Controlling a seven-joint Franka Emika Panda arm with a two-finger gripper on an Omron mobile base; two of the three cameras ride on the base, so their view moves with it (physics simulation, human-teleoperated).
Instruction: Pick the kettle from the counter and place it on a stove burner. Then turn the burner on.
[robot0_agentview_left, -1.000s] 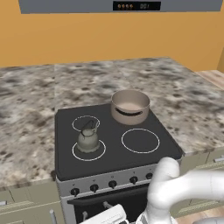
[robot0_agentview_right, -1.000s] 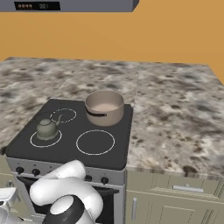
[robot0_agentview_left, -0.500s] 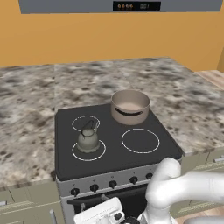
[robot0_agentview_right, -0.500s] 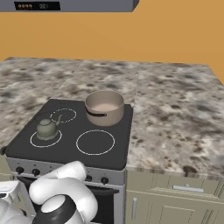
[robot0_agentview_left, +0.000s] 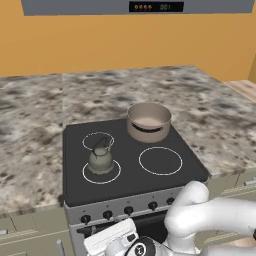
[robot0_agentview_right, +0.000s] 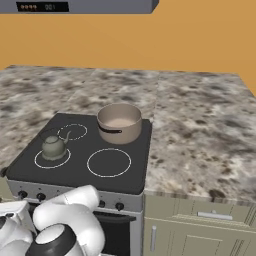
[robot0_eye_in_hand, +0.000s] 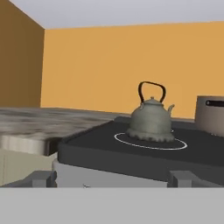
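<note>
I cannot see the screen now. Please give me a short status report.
Gripper open, low in front of the stove. Kettle upright on front left burner. Pot on back right, not in the way.

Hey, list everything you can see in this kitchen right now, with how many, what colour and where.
kettle: one, grey-green, standing on the front-left stove burner
stove burner: four white rings in the black glass cooktop; the front-right one bare
pot: one, tan, on the back-right burner
knobs: a row, dark, along the stove's front panel
counter: grey-brown speckled stone, both sides of and behind the stove
cabinet fronts: beige, below the counter
wall: orange, behind the counter
arm: white, low in front of the stove
gripper: open, down in front of the stove
</note>
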